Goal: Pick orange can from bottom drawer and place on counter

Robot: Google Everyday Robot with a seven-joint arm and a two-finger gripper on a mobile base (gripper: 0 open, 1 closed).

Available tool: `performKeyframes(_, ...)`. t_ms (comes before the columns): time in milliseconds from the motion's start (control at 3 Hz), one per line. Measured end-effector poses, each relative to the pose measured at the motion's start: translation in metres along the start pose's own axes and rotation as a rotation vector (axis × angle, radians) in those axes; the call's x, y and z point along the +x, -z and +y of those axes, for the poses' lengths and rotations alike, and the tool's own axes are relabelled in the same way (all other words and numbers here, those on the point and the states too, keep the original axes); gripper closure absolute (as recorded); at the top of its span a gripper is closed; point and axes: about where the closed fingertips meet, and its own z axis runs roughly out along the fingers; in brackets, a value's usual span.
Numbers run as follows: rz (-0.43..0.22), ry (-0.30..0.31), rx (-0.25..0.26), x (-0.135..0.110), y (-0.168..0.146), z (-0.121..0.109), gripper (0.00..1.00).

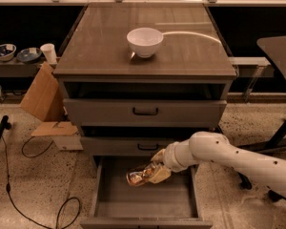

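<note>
- Jaws of the gripper [152,174] are clamped on the right-hand end of the orange can [138,177], low down inside the open bottom drawer [148,202].
- Tan fingers [159,174] wrap the can from the right, and the white arm [219,154] reaches in from the right side at about the height of the middle drawer front.
- From where I stand the orange can is small and shiny, amber-gold with a bright metallic glint, lying tilted with its free end pointing left.
- It sits over the back middle of the drawer; whether it touches the drawer floor or hangs just above it, I cannot tell.
- The bottom drawer is pulled well out, a wide shallow grey tray with a plain flat floor.
- Above it, the middle drawer [119,146] and the top drawer [181,112] are grey with black handles, each standing slightly out from the cabinet.
- The worktop [95,51] is grey-brown wood grain, a little glossy, with a thin overhanging edge.
- A white bowl [144,41] stands near its middle, and a pale curved line [195,35] runs from the bowl toward the right edge.
- To the left, sheets of cardboard [43,97] lean by the cabinet, and a low shelf holds a white cup [49,53] and two small bowls [3,51].
- The speckled floor [33,175] has a black cable [19,209] looping across it.
- A dark table [279,49] stands at the right edge.
</note>
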Motion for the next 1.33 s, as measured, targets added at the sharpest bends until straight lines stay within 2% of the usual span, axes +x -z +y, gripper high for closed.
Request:
performKeyframes(667,0.039,0.071,0.150,-0.071,0.109,-0.060,1.00)
performKeyframes(1000,0.091,0.092,0.205,-0.116,0.180,-0.088,1.00)
performKeyframes(1333,0.093,0.094,0.195,-0.114,0.177,-0.088,1.00)
